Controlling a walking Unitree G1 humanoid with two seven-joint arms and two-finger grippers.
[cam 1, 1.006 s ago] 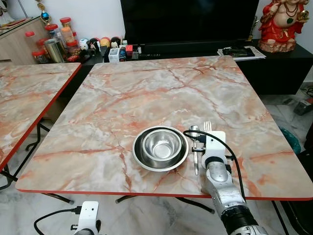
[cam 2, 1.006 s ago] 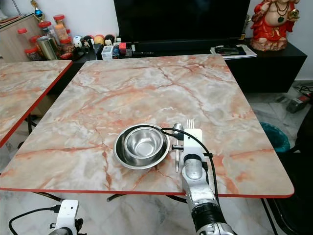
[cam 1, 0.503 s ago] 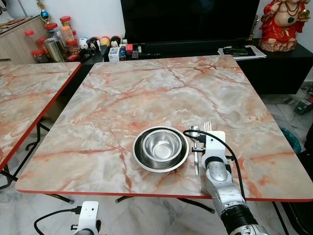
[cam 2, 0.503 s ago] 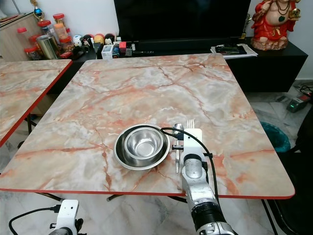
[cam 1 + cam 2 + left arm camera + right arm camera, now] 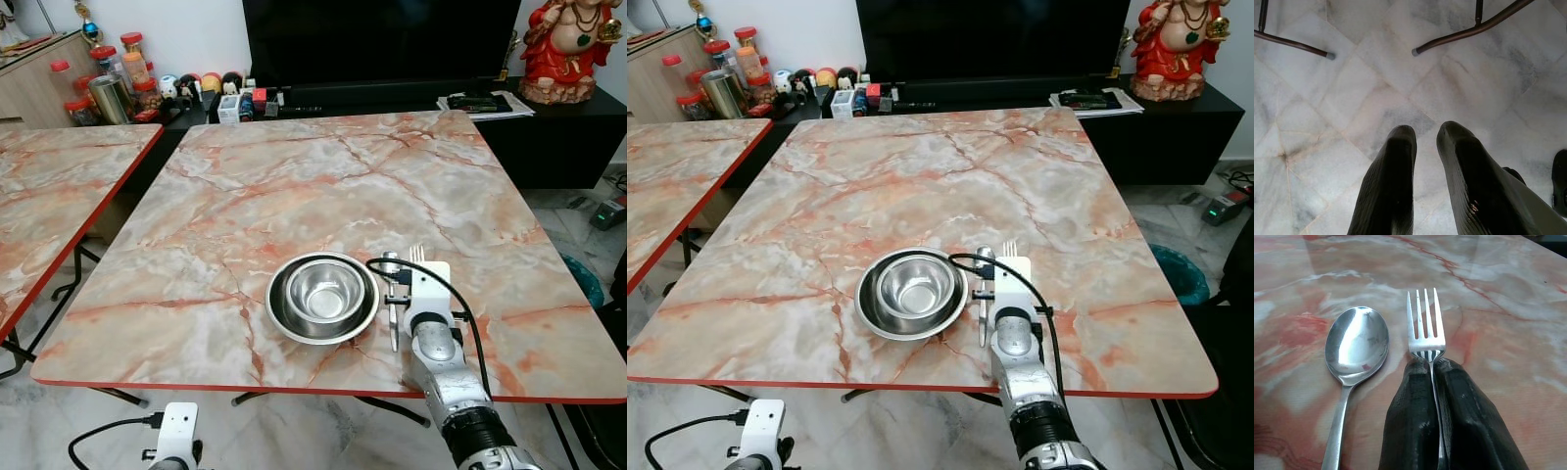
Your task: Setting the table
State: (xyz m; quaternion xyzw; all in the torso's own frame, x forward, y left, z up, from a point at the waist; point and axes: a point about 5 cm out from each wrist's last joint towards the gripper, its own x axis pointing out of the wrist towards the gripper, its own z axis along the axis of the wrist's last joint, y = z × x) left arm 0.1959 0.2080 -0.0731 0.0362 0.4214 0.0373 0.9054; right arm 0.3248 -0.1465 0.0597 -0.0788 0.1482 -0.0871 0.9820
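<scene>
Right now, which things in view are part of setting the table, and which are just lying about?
Part of the job:
- fork, clamped in the right gripper
- spoon lying beside it
- steel bowl nested in a wider steel dish
- marble table

Just lying about:
- jars and trinkets by the TV
- red statue
- second table
- left gripper, idle above the floor

A bowl [image 5: 324,290] sits inside a plate [image 5: 279,315] near the front edge of the table [image 5: 294,186]. Just right of the plate lies a spoon [image 5: 1354,352], with a fork [image 5: 1424,328] beside it on its right, tines pointing to the far side. The right gripper [image 5: 1433,363] rests on the table, pinching the fork's handle. A second table [image 5: 49,186] stands to the left. The left gripper [image 5: 1425,134] hangs over the floor [image 5: 1352,98] below the near edge.
</scene>
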